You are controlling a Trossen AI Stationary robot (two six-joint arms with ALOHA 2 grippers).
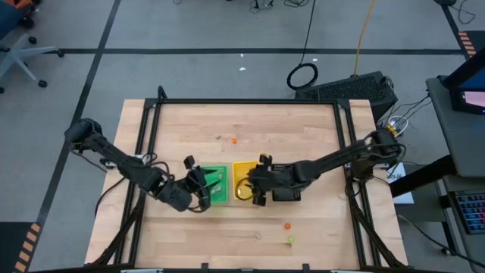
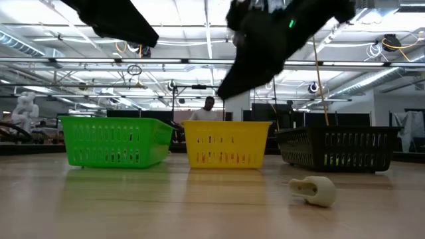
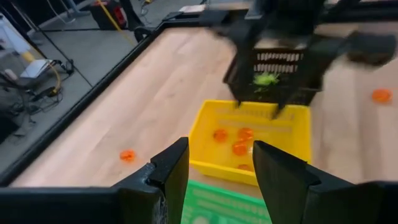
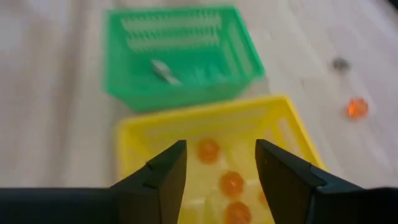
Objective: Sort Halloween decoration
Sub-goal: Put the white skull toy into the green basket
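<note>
Three trays stand side by side: a green tray [image 1: 218,196], a yellow tray [image 1: 241,168] and a black tray [image 3: 273,68]. Several orange trinkets [image 4: 231,183] lie in the yellow tray, yellow-green ones [image 3: 266,79] in the black tray, and a pale one [image 4: 163,70] in the green tray. My right gripper [image 4: 221,155] hovers open above the yellow tray with nothing between its fingers. My left gripper [image 3: 217,155] is open and empty above the green tray's left side [image 1: 198,178]. Loose trinkets rest on the table: orange ones [image 1: 234,140] [image 1: 287,225], a yellow-green one, a small grey one and a pale one [image 2: 313,189].
A black frame [image 1: 250,101] borders the wooden table. The table's far half holds only the one orange trinket and a small grey one. In the low view the pale trinket lies in front of the black tray [image 2: 339,149].
</note>
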